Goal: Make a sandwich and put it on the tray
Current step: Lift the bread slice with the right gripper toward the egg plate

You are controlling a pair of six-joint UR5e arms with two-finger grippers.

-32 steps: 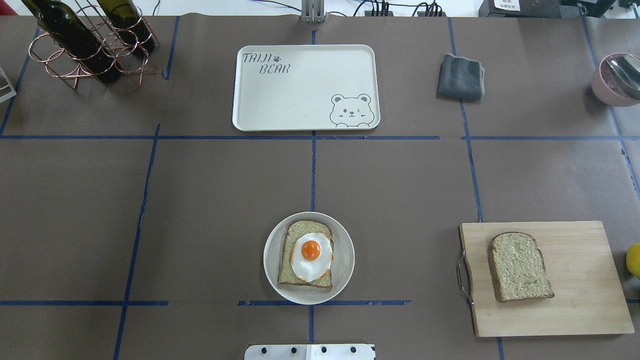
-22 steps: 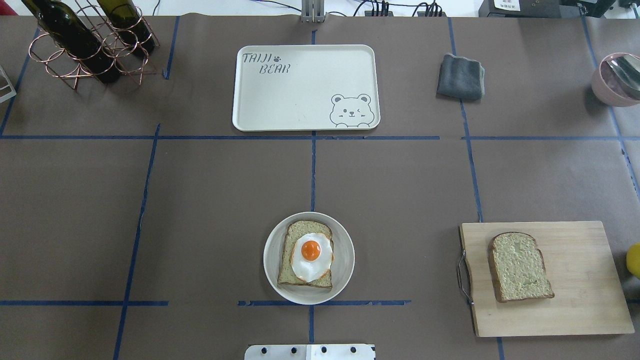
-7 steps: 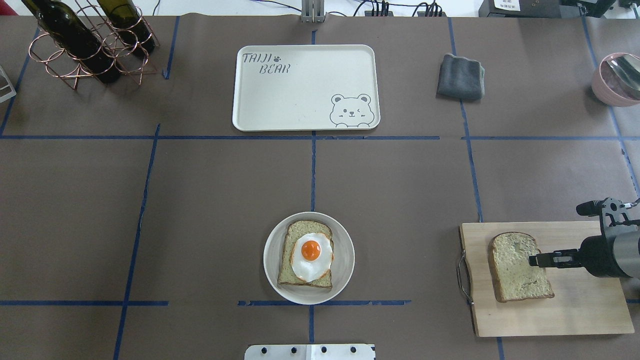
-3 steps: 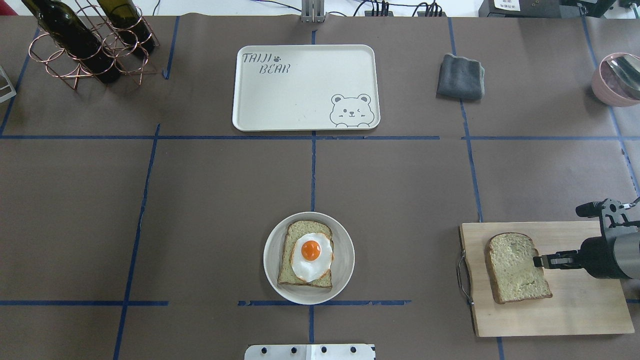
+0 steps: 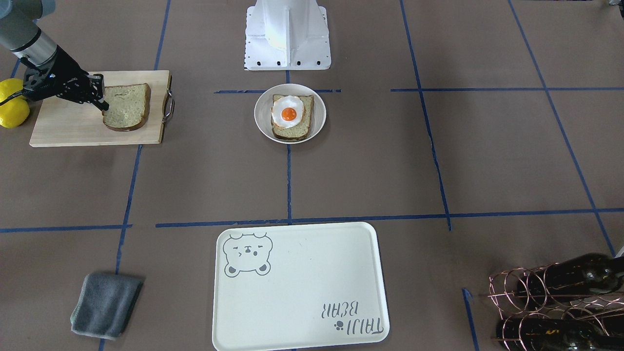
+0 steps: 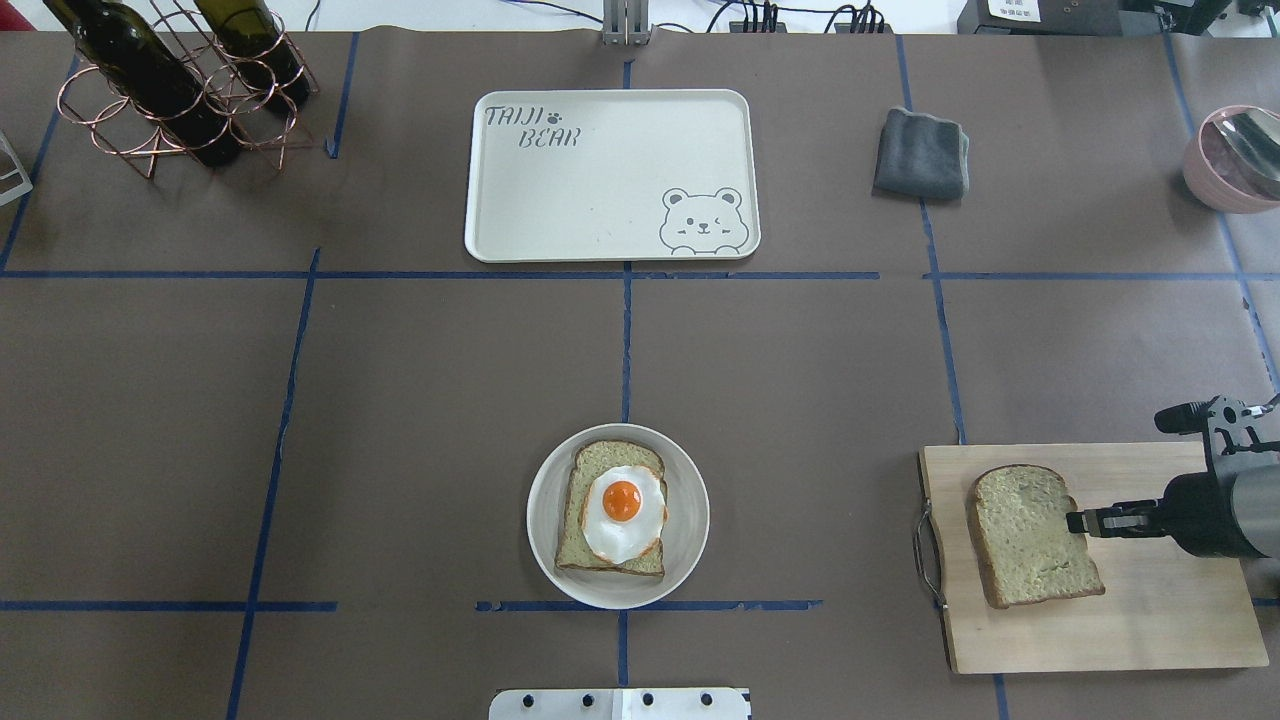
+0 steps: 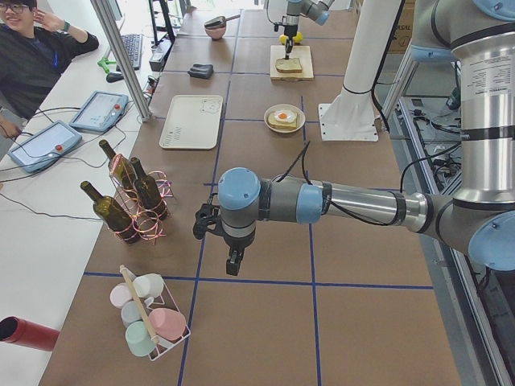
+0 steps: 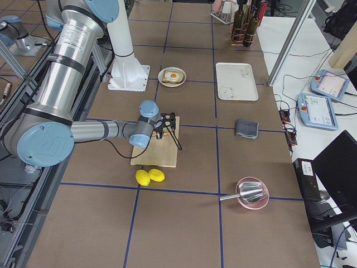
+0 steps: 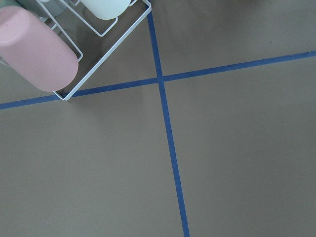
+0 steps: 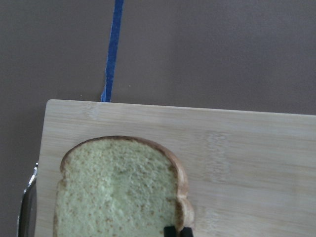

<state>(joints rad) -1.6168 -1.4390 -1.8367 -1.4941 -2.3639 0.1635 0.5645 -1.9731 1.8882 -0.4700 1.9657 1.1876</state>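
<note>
- Front-facing view: the right gripper (image 5: 103,102) meets the edge of the loose bread slice (image 5: 127,108). The slice lies on the cutting board (image 5: 63,129) by the table's robot-side edge, toward the robot's right end. At the middle of that edge, the white plate (image 5: 261,117) holds the plated bread slice (image 5: 298,129) with the fried egg (image 5: 287,113) on top. The tray (image 5: 302,287) lies at the middle of the operators' edge, well apart from both slices. A grey cloth (image 5: 106,304) lies near that edge too.
- Overhead view: the right gripper's fingers are drawn nearly together, pinching the crust on the loose bread slice's side that faces the table's right end. In the operator-side right corner, a pink bowl (image 6: 1212,185) holds a metal ladle (image 6: 1250,145). In the operator-side left corner, a copper wine rack (image 6: 120,130) holds three dark bottles (image 6: 150,75).
- Left side view: the left gripper (image 7: 232,264) hangs pointing down over the table near its left end. I cannot tell whether it is open or closed. A wire cup rack (image 7: 149,318) stands close by.
- Right side view: two lemons (image 8: 149,176) lie just beside the cutting board's end.
- Left wrist view: the cup rack holds a pink cup (image 9: 34,49) on its side.
- Right wrist view: two dark fingertips (image 10: 170,230) show at the bottom, a thin gap between them, on the slice's crust.
</note>
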